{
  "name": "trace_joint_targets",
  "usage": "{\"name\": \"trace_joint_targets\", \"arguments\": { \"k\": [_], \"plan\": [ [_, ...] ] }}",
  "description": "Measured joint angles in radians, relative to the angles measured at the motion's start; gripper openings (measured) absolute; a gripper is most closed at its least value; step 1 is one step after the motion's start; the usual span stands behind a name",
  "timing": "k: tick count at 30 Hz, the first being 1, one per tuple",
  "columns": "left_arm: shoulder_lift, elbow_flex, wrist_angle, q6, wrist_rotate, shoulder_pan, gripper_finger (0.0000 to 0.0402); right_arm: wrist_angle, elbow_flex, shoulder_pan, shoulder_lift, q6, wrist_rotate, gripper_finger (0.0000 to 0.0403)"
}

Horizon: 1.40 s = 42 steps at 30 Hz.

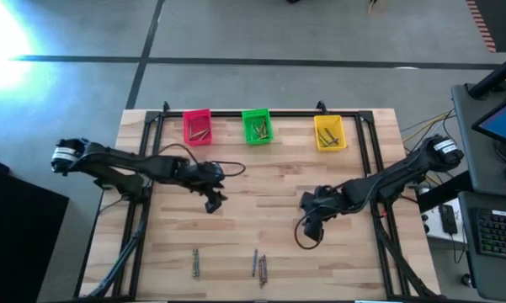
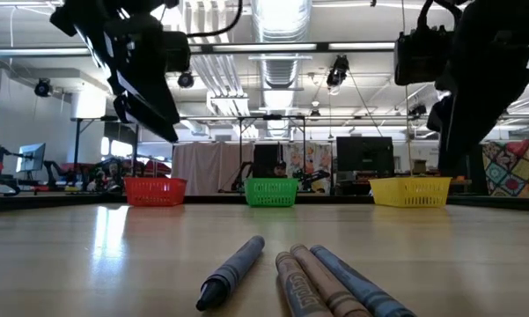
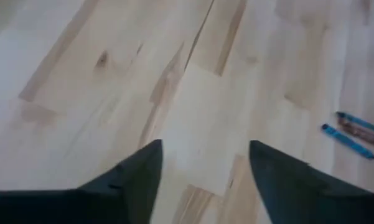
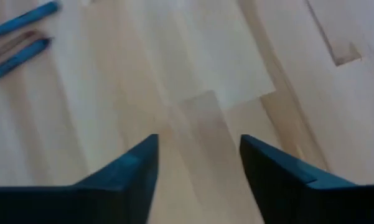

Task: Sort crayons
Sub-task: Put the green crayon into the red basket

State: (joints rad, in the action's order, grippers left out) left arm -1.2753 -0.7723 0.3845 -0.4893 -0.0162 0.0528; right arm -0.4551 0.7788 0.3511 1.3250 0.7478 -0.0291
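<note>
Several crayons lie flat on the wooden table near its near edge: one pair (image 1: 196, 263) to the left and a small group (image 1: 259, 266) in the middle, blue and brown in the low view (image 2: 317, 280). More crayons lie in the pink bin (image 1: 198, 126), green bin (image 1: 257, 126) and yellow bin (image 1: 329, 133) at the far edge. My left gripper (image 1: 215, 202) hovers open and empty over the table's middle left; bare wood shows between its fingers (image 3: 202, 165). My right gripper (image 1: 310, 225) hovers open and empty right of centre (image 4: 199, 158).
A black metal frame (image 1: 261, 112) runs along the far edge and down both sides of the table. Bare wood lies between the grippers and the crayons. A desk with a keyboard and screen (image 1: 497, 168) stands beyond the right edge.
</note>
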Motion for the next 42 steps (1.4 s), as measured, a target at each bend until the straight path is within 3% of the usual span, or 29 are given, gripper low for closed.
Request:
{"name": "trace_joint_targets", "arguments": {
  "k": [3, 5, 8, 11, 12, 18, 24, 30, 35, 42],
  "plan": [
    [-0.033, -0.017, -0.003, -0.010, -0.001, 0.000, 0.0252, 0.001, 0.000, 0.000, 0.039, 0.088, -0.032, 0.0252],
    [-0.046, -0.029, -0.007, -0.019, -0.002, 0.000, 0.0236, 0.005, 0.000, -0.004, 0.075, 0.141, -0.034, 0.0277],
    [-0.065, -0.047, -0.004, 0.008, -0.002, 0.000, 0.0152, 0.009, 0.000, -0.007, 0.132, 0.101, -0.006, 0.0299],
    [-0.065, -0.057, -0.012, 0.018, -0.001, 0.000, 0.0038, 0.009, 0.001, -0.006, 0.180, 0.051, 0.033, 0.0293],
    [-0.062, -0.059, -0.014, 0.019, -0.001, 0.000, 0.0020, 0.004, 0.003, -0.005, 0.190, 0.073, 0.032, 0.0285],
    [-0.062, -0.061, -0.010, -0.064, 0.023, 0.000, 0.0076, -0.076, 0.031, -0.005, 0.171, 0.094, 0.034, 0.0228],
    [-0.107, -0.052, -0.035, -0.081, 0.034, 0.000, 0.0117, -0.339, 0.126, 0.002, 0.072, 0.043, -0.145, 0.0216],
    [-0.081, -0.052, -0.101, -0.034, -0.035, 0.005, 0.0110, -0.186, 0.083, 0.016, 0.054, 0.030, -0.176, 0.0215],
    [-0.030, -0.052, -0.102, 0.022, -0.144, 0.021, 0.0094, -0.081, 0.068, 0.007, 0.099, 0.132, -0.173, 0.0215],
    [-0.010, -0.051, -0.107, 0.034, -0.130, 0.100, 0.0073, 0.094, 0.074, 0.007, 0.135, 0.174, -0.134, 0.0214]
  ]
}}
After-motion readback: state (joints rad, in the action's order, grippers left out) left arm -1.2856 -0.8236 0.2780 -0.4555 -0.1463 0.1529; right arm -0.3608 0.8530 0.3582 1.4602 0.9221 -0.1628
